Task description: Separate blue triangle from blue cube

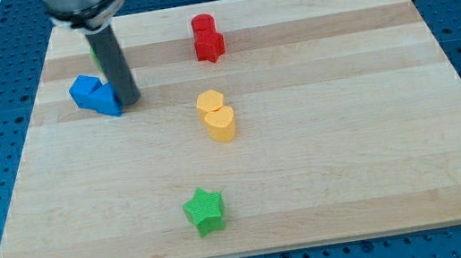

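Observation:
Two blue blocks sit touching at the view's upper left of the wooden board [348,130]. The left one [84,89] looks like the blue cube. The right one [107,99] looks like the blue triangle, though the shapes are hard to tell apart. My tip [129,100] rests on the board right against the right side of the blue triangle. The rod rises up from it to the arm at the view's top.
Two red blocks [207,38] stand together at the top centre. Two yellow blocks [216,115] touch near the middle. A green star [204,210] lies near the bottom centre. A green block [94,50] is mostly hidden behind the rod.

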You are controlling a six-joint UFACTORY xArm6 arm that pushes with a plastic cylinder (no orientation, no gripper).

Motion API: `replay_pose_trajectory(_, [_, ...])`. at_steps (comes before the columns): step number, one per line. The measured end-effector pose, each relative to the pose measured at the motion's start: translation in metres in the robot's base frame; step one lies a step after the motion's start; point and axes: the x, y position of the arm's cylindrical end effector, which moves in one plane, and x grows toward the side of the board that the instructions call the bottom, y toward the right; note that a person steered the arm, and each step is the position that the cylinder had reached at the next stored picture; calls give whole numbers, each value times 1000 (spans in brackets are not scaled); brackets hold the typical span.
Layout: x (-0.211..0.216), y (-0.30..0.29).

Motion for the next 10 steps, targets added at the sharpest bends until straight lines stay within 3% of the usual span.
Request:
replay_pose_trajectory(3, [33,-24])
replay_pose_trajectory(4, [70,-21])
replay_pose_trajectory(5, [79,-101])
replay_pose_trajectory(6, [40,-135])
replay_pose_trajectory(7, [-1,-130])
replay_pose_trajectory(8, [-14,-87])
replay_pose_trajectory(10, [-7,-61])
